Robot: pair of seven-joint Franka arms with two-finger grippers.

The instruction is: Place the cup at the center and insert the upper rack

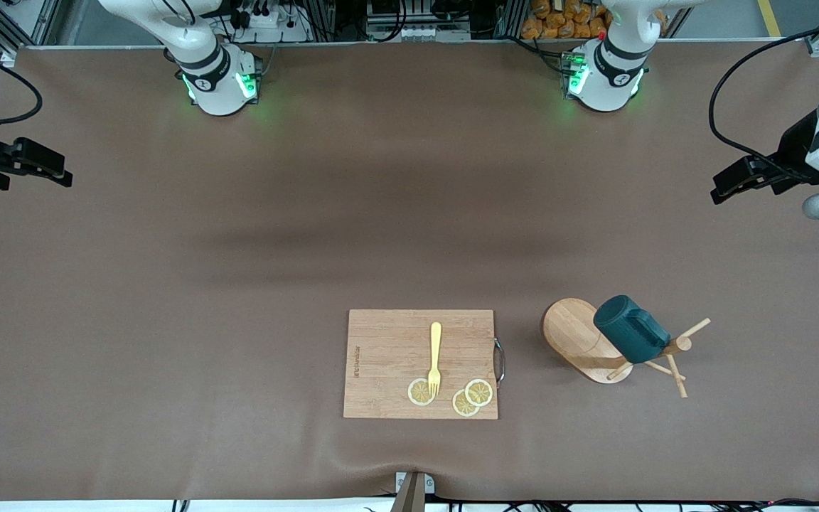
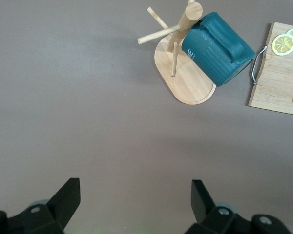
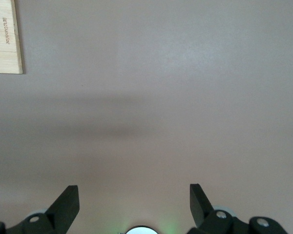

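Both arms wait at the table's ends, and your cup still hangs on the rack.

You see the left gripper (image 2: 134, 204) over bare table at its own end, fingers spread wide and holding nothing; the right gripper (image 3: 134, 204) is the same at its end. The cup (image 1: 630, 329) sits tilted on the upper rack (image 1: 580, 338), which stands toward the left arm's end, just beside the cutting board (image 1: 388, 355). On that board lie a yellow fork (image 1: 435, 355) and three lemon slices (image 1: 479, 392).
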